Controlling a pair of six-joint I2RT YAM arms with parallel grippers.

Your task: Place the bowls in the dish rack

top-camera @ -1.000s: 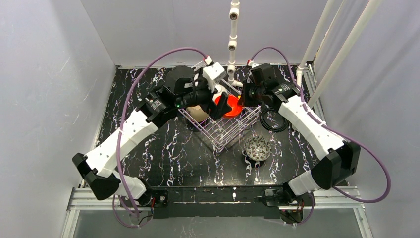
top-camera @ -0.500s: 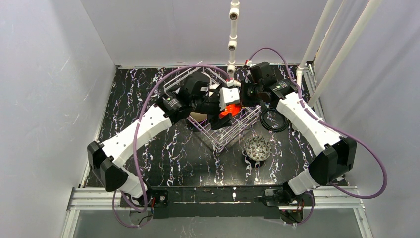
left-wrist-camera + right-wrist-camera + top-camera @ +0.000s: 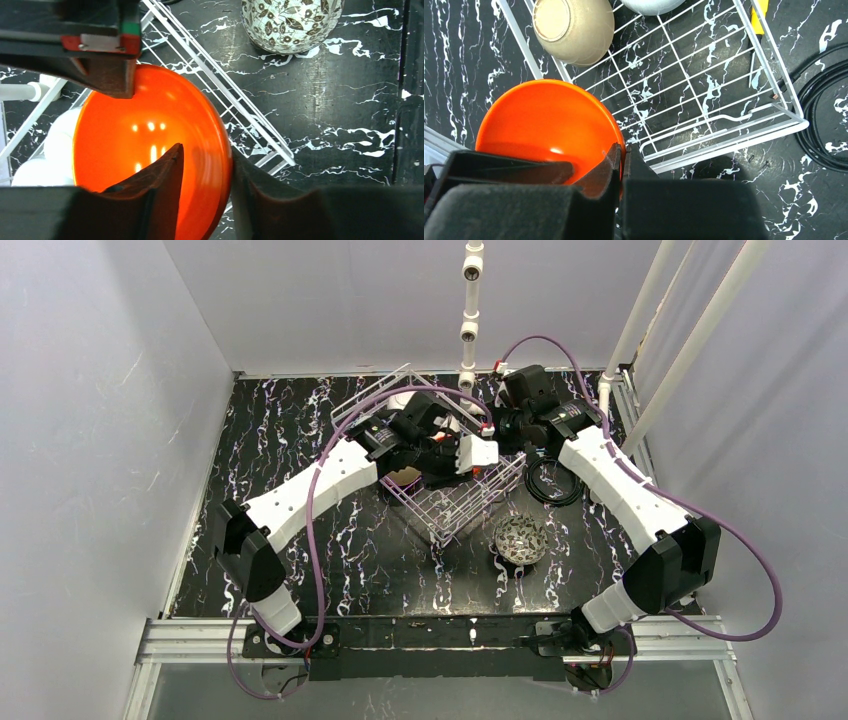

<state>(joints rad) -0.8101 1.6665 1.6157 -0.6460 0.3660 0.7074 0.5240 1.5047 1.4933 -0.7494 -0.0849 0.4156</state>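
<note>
At edge of dish rack, right hand pinched shut on rim of red bowl, left hand part open astride same rim, tan bowl lying in rack.

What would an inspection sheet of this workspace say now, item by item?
Surface: black, white-veined marble-look tabletop.
Job's things: glossy red-orange round bowl held at edge of thin white wire dish rack; tan bowl and white bowl inside; dark-patterned bowl outside.
Clutter: small yellow object at rack's rim, unidentified.
Grippers: right gripper shut on orange bowl's rim; left gripper straddles it, grip unclear.
Cables: black coiled cable on tabletop; purple arm cables.
Surroundings: grey walls; white pipe frame.
</note>
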